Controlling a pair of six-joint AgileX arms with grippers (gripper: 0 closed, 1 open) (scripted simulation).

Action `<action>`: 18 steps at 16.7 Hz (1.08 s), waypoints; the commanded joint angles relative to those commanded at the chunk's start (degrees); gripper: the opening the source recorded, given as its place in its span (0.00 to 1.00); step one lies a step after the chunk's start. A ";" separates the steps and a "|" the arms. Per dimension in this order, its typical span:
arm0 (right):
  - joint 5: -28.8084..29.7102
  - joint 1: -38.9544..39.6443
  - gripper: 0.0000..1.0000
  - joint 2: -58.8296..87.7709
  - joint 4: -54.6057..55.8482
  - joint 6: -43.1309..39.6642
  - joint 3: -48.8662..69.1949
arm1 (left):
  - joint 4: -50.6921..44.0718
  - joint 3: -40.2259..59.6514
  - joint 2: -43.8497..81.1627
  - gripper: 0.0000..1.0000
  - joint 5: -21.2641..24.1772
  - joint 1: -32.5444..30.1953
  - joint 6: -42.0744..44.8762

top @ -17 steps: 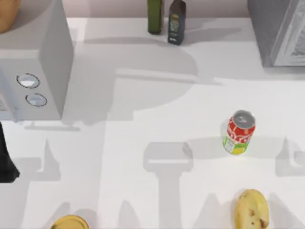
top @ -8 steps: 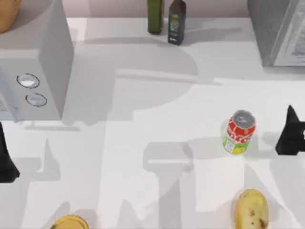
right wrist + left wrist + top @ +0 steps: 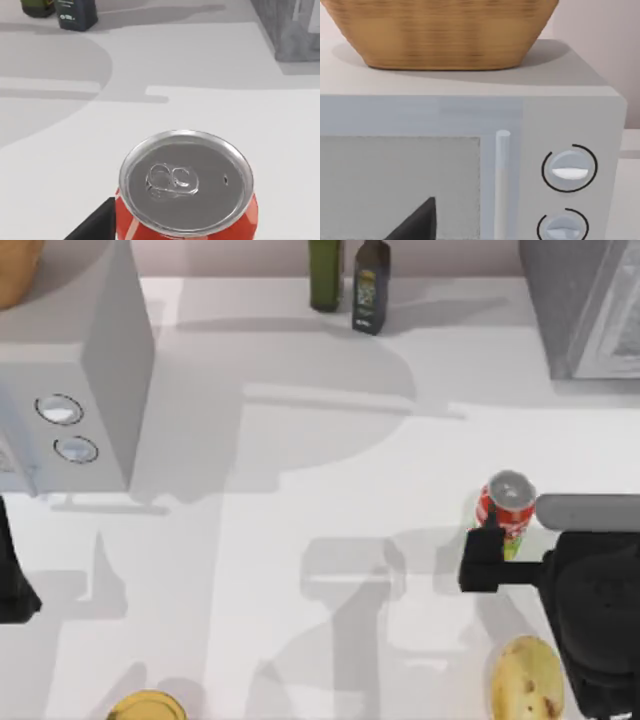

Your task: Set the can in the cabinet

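The can, silver-topped with a red label, stands upright on the white table right of centre. My right gripper has reached it from the right and is open; one black finger stands just left of the can, and the other is hidden. In the right wrist view the can sits close below the camera, with a dark finger at its side. The grey cabinet stands at the back right corner. My left gripper is parked at the left edge, open.
A white microwave with a wicker basket on top stands at the back left. Two dark bottles stand at the back middle. A yellow-brown lump lies in front of the can, and a yellow round object lies at the front left.
My right arm has come in from the right edge and now stands over the can, one finger to its left. The can and the left arm have not moved.
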 joint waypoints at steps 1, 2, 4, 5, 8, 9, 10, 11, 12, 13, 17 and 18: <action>1.53 1.58 1.00 3.63 2.20 0.63 0.56 | 0.00 0.00 0.00 1.00 0.00 0.00 0.00; 2.89 2.95 1.00 6.83 4.13 1.18 1.04 | 0.00 0.00 0.00 1.00 0.00 0.00 0.00; 4.97 4.96 1.00 11.75 7.09 2.04 1.72 | 0.00 0.00 0.00 1.00 0.00 0.00 0.00; 5.67 5.59 1.00 13.37 8.07 2.33 1.92 | 0.00 0.00 0.00 1.00 0.00 0.00 0.00; 6.28 6.11 1.00 14.80 8.92 2.59 2.07 | 0.00 0.00 0.00 1.00 0.00 0.00 0.00; 6.28 6.11 1.00 14.80 8.92 2.59 2.07 | 0.00 0.00 0.00 1.00 0.00 0.00 0.00; 6.28 6.11 1.00 14.80 8.92 2.59 2.07 | 0.00 0.00 0.00 1.00 0.00 0.00 0.00; 6.17 5.86 1.00 14.67 8.77 2.53 1.83 | 0.00 0.00 0.00 1.00 0.00 0.00 0.00; 6.04 5.72 1.00 14.61 8.79 2.41 1.94 | 0.00 0.00 0.00 1.00 0.00 0.00 0.00; 5.37 5.01 1.00 14.49 8.84 1.86 2.52 | 0.00 0.00 0.00 1.00 0.00 0.00 0.00; 0.19 -0.74 1.00 16.99 9.45 -1.89 7.37 | 0.00 0.00 0.00 1.00 0.00 0.00 0.00; -0.99 -2.06 1.00 18.39 9.95 -2.54 8.62 | 0.00 0.00 0.00 1.00 0.00 0.00 0.00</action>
